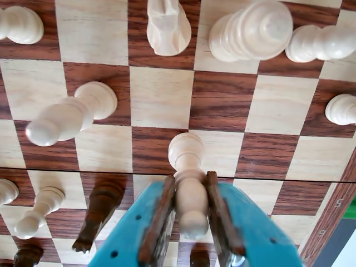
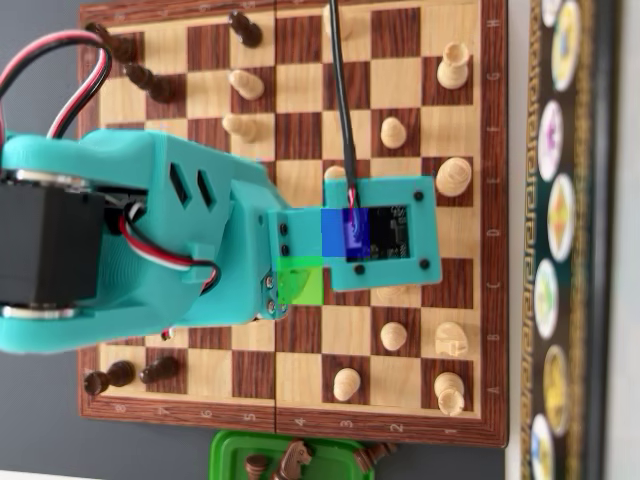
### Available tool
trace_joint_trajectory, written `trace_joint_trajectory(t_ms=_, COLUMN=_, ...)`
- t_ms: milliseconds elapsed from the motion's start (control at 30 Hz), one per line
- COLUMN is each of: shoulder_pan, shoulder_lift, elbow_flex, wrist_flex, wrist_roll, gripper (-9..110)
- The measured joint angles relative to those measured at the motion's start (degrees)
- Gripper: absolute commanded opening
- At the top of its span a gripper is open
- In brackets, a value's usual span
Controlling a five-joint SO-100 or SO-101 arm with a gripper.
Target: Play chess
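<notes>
Wrist view shows the gripper point(image 1: 192, 222) closed on a white bishop point(image 1: 188, 178), apparently lifted above mid-board. The game is well underway: captured dark pieces point(image 2: 290, 460) lie in the green tray point(image 2: 225, 450) beside the board point(image 2: 490, 250). Setting the bishop down remains.

**Inspector:** Boards?

**Clerk:** One chessboard point(image 2: 490, 200), overhead view.

**Inspector:** Light pieces point(image 2: 453, 176) on it?

**Clerk:** Twelve counted, one of them half hidden beneath the arm.

**Inspector:** Dark pieces point(image 2: 245, 30)?

**Clerk:** Five on the board. Off the board, one green tray point(image 2: 225, 450) holds what looks like three more; the frame edge cuts them off, so that count is not firm.

**Inspector:** And the wrist view?

**Clerk:** Nine light, three dark.
</notes>
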Motion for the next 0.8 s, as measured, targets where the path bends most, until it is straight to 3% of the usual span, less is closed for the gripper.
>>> trace_joint_trajectory(t_ms=800, shoulder_pan=4.8, shoulder_lift=0.0, elbow_flex=3.0, wrist_flex=0.0, wrist_roll=-2.8, gripper=7)
